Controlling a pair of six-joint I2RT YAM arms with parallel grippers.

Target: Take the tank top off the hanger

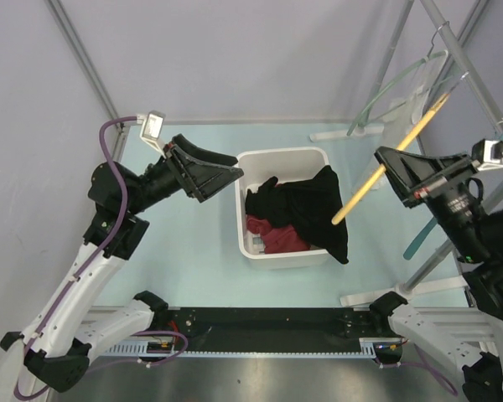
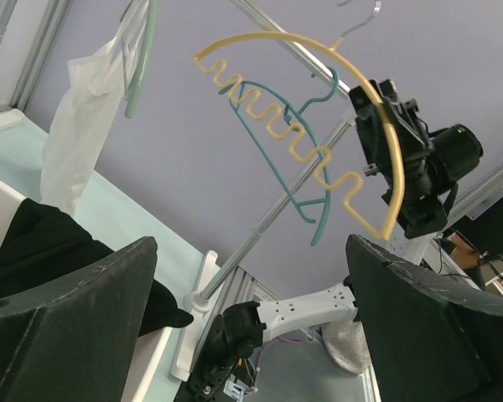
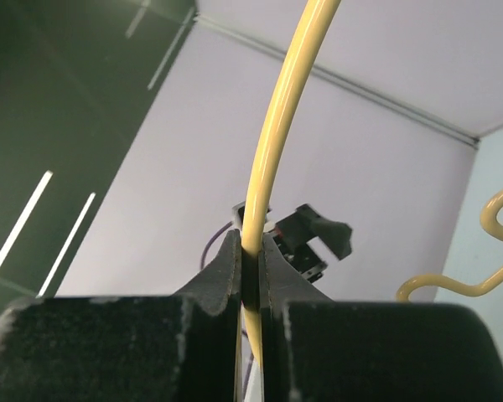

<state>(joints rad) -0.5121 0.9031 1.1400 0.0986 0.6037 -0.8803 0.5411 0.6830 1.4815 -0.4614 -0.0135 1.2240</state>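
Yellow hanger [image 1: 365, 189] — right jaws clamped, teal hanger [image 1: 420, 237] near

The hanger [image 1: 360, 193] is yellow, the tank top [image 1: 314, 205] black, the bin [image 1: 281, 157] white.

Three hangers [image 1: 377, 173] [image 1: 421, 239] [image 2: 142, 67], one white bin [image 1: 281, 153], two robot hands [image 1: 235, 173] [image 1: 382, 165]

Bright, even light; near jaws blurred.
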